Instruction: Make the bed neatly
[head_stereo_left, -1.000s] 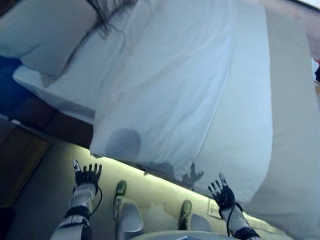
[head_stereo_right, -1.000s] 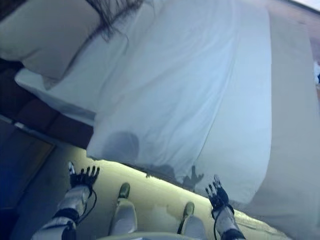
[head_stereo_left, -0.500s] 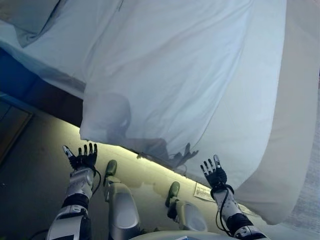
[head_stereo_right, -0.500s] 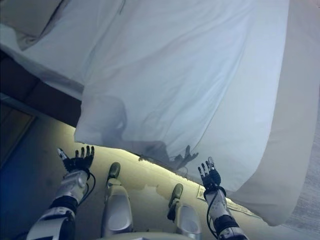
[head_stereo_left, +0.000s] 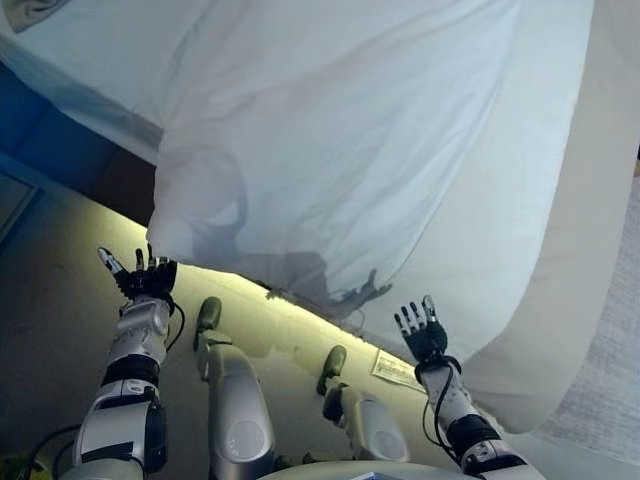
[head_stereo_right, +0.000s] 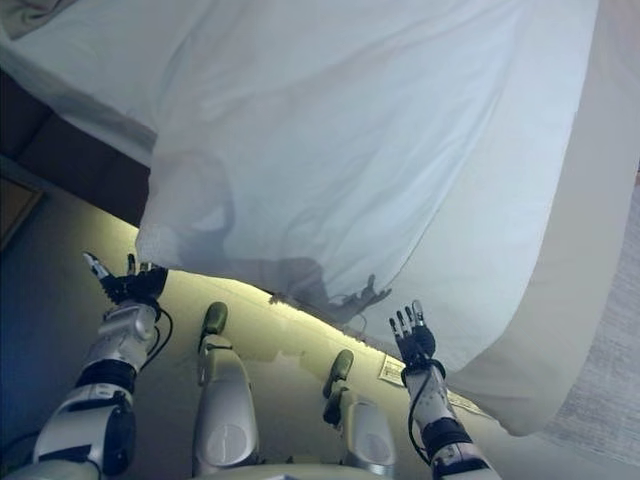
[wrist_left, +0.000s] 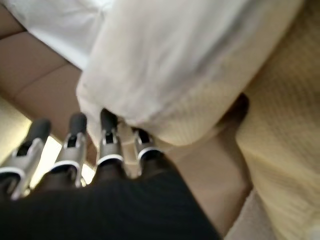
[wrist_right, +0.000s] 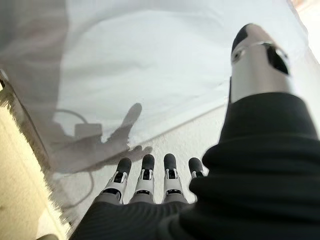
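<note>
Left hand (head_stereo_left: 145, 278) is up at the hanging corner of the white cotton duvet (head_stereo_left: 340, 150), fingers straight and spread, holding nothing. In its wrist view the fingertips (wrist_left: 109, 120) sit just at the duvet's rolled edge; can't tell if they actually touch. Right hand (head_stereo_left: 425, 335) is also spread wide and empty, palm toward the draped white sheet side of the bed (head_stereo_left: 500, 250), just short of the cloth.

Duvet lies skewed across the bed, near edge overhanging the side and its lower corner drooping by the left hand. Not neat yet; both hands look staged for a grab, my read.

Risks:
- Left hand closes on the corner hem only, and the thin edge slips out of the straight fingers, so the pull does nothing.
- Uneven pull: left hand has the corner in reach, right hand faces the sheet rather than the duvet edge. Grabbing sheet instead of duvet would drag the under layer and add wrinkles.
- Pulling toward the robot takes more duvet off the bed, since it already overhangs.
- Thin shadow of the robot's own cable shows on the cloth in the right wrist view; the cable could snag.

Surface: soft, white, creased cloth with no firm edge to brace on. Room: pale floor (head_stereo_left: 60, 260) lit yellowish along the bed base, dark bed frame (head_stereo_left: 90, 170) at the left, beige textured cover (head_stereo_left: 600, 380) at the far right.
</note>
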